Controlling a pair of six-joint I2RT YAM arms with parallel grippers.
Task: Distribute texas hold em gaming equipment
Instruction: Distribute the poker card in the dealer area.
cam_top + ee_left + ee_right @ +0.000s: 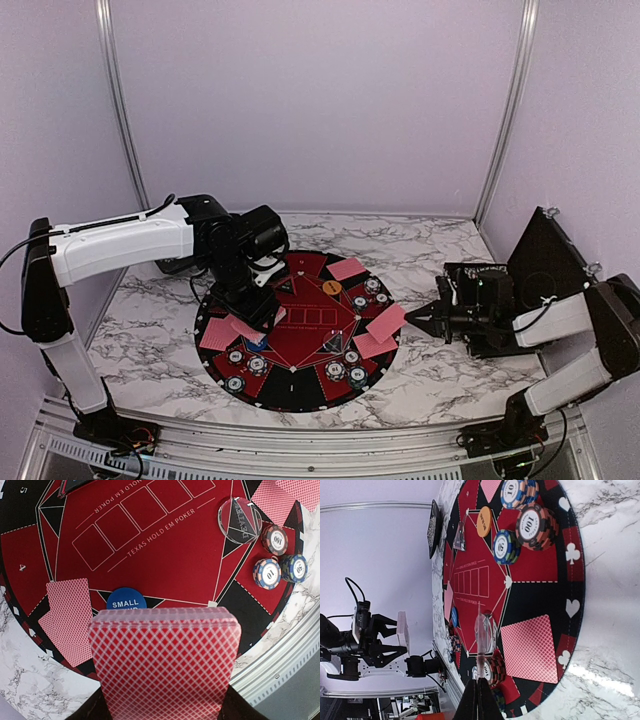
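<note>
**Over the mat [300,392], deck [165,665] pinched in the left claw [395,635]**

Above the left part of the mat, clear of the felt: deck of red-backed cards pinched between the left claw's fingers, backs filling the lower half of the left wrist view; just past its top edge, blue disc [126,598] lettered SMALL, flat on the mat, lower half hidden; just left of that, two overlapping cards [67,620] face down near the rim; farther right, clear disc [240,520] lettered DEALER, flat at a corner of the red centre; beside it, three striped chips [274,540] marked 100, 10 and 20, close together; near-left chips [242,368] and far-right chips [370,293] in similar small clusters; orange disc [331,287] on the red field toward the far side; far-rim cards [345,268] and right-rim cards [385,322] face down; right claw [412,316] pressed together, thin red-backed card or cards between the fingers, tip pointing at the mat's right rim, just beside the right-rim cards; touching or not, cannot tell; black case [545,255] behind the right arm at the right edge of the marble worktop [430,250].
</note>
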